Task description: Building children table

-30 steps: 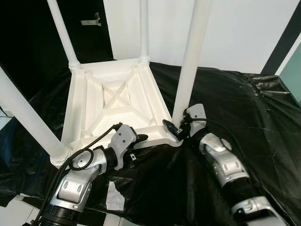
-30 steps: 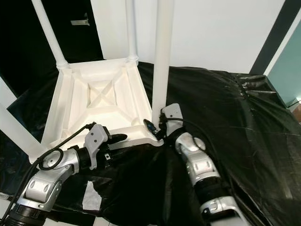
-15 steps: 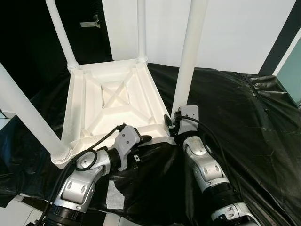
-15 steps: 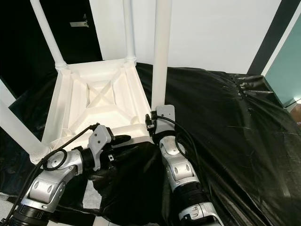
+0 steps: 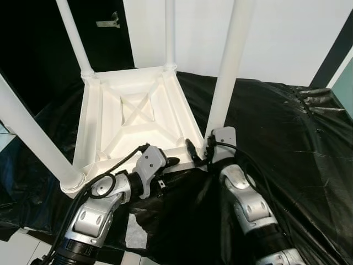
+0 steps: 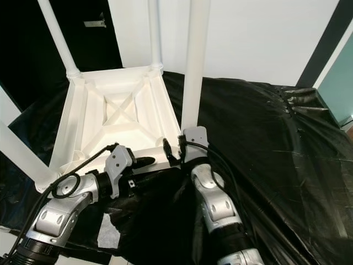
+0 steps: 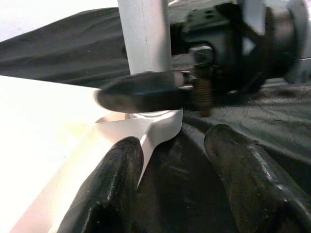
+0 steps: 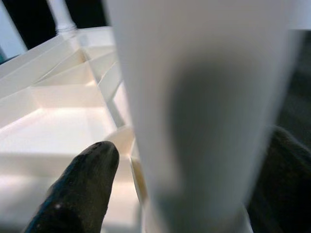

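Note:
A white children's table (image 5: 91, 121) lies upside down on a black sheet (image 5: 276, 127), its legs pointing up. My right gripper (image 5: 201, 152) is at the foot of the near right leg (image 5: 226, 83). It is open, and in the right wrist view its fingers (image 8: 73, 189) straddle that leg (image 8: 204, 111) with a small gap. My left gripper (image 5: 168, 163) is open at the table's near rim, just left of that corner. In the left wrist view its fingers (image 7: 112, 189) sit below the white corner (image 7: 160, 128), with the right gripper's finger (image 7: 141, 92) lying across the leg's base.
Three more legs stand up: near left (image 5: 27, 132), far left (image 5: 74, 38) and far right (image 5: 170, 33). The crumpled sheet spreads wide to the right. A white scrap (image 5: 134, 229) lies near my left elbow. A white wall (image 5: 287, 33) and a dark doorway (image 5: 33, 49) stand behind.
My right forearm has swung in from the right and now reaches up to the leg from below, its finger now on the leg's left side. The left gripper has stayed at the rim.

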Available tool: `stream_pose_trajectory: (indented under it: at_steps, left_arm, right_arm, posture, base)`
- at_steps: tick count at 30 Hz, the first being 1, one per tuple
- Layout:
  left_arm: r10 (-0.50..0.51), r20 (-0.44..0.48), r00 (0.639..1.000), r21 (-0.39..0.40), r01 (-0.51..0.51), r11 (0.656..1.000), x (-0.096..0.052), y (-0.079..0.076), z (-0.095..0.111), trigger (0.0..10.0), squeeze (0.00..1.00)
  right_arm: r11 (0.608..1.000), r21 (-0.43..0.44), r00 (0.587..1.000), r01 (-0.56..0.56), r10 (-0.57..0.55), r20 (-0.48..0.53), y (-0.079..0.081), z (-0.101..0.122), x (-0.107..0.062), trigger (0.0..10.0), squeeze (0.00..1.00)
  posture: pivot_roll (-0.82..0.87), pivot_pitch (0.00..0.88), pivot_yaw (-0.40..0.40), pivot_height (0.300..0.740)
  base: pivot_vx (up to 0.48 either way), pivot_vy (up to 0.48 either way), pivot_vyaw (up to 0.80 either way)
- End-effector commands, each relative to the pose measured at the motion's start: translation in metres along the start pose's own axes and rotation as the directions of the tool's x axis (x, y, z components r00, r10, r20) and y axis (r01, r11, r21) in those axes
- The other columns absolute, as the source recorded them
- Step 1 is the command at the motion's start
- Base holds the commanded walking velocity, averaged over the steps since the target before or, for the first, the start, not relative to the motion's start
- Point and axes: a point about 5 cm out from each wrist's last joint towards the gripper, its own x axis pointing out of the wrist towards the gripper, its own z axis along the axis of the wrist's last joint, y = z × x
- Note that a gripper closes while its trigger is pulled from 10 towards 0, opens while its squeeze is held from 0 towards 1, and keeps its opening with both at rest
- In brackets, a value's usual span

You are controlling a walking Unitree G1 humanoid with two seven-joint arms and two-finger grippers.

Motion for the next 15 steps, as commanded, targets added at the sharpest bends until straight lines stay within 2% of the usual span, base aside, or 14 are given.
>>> stream_pose_trajectory:
  at_steps: [1,3,4,5,7,10,11,12,13,15]
  left_arm:
    - [0.037,-0.012,0.999,-0.003,-0.037,0.999,0.002,0.002,-0.001,10.0,0.00]
    - [0.036,-0.012,0.999,-0.003,-0.036,0.999,0.002,0.002,-0.001,10.0,0.00]
    - [0.031,-0.009,0.999,-0.004,-0.031,1.000,0.004,0.002,-0.001,10.0,0.00]
    - [0.031,-0.009,0.999,-0.004,-0.031,1.000,0.004,0.002,-0.001,10.0,0.00]
    - [0.025,-0.008,1.000,-0.003,-0.025,1.000,0.005,0.003,-0.001,10.0,0.00]
    - [0.023,-0.009,1.000,0.000,-0.023,1.000,0.005,0.004,0.000,10.0,0.00]
    - [0.023,-0.008,1.000,0.001,-0.023,1.000,0.005,0.005,0.000,10.0,0.00]
    - [0.023,-0.008,1.000,0.001,-0.023,1.000,0.005,0.005,0.000,10.0,0.00]
    - [0.022,-0.007,1.000,0.003,-0.022,1.000,0.005,0.005,0.000,10.0,0.00]
    - [0.018,-0.006,1.000,0.007,-0.018,1.000,0.006,0.006,0.001,10.0,0.00]
  right_arm:
    - [1.000,0.013,1.000,-0.006,0.006,0.027,-0.004,0.004,-0.002,10.0,1.00]
    - [0.999,0.017,0.999,-0.031,0.031,0.036,-0.008,0.004,-0.006,10.0,1.00]
    - [0.996,0.012,0.995,-0.090,0.089,0.044,-0.020,0.003,-0.012,10.0,1.00]
    - [0.996,0.012,0.995,-0.090,0.089,0.044,-0.020,0.003,-0.012,10.0,1.00]
    - [0.989,-0.025,0.988,-0.148,0.149,0.038,-0.031,0.002,-0.015,10.0,1.00]
    - [0.976,-0.040,0.977,-0.213,0.214,0.021,-0.036,0.002,-0.016,10.0,1.00]
    - [0.969,-0.047,0.970,-0.241,0.242,0.016,-0.039,0.002,-0.015,10.0,0.08]
    - [0.969,-0.047,0.970,-0.241,0.242,0.016,-0.039,0.002,-0.015,10.0,0.08]
    - [0.960,-0.055,0.961,-0.273,0.274,0.015,-0.042,0.005,-0.013,10.0,0.00]
    - [0.940,-0.073,0.942,-0.334,0.336,0.011,-0.047,0.011,-0.007,10.0,0.00]
  posture:
    - [0.03,0.000,-0.025,0.740]
    - [0.03,0.000,-0.022,0.740]
    - [0.02,0.000,-0.014,0.740]
    - [0.02,0.000,-0.014,0.740]
    - [0.01,0.000,-0.012,0.740]
    - [0.01,0.000,-0.011,0.740]
    - [0.01,0.000,-0.009,0.740]
    - [0.01,0.000,-0.009,0.740]
    - [0.01,0.000,-0.008,0.740]
    - [0.01,0.000,-0.006,0.740]
  base:
    - [0.000,0.000,0.00]
    - [0.000,0.000,0.00]
    - [0.000,0.000,0.00]
    - [0.000,0.000,0.00]
    - [0.000,0.000,0.00]
    - [0.000,0.000,0.00]
    - [0.000,0.000,0.00]
    - [0.000,0.000,0.00]
    - [0.000,0.000,0.00]
    - [0.000,0.000,0.00]
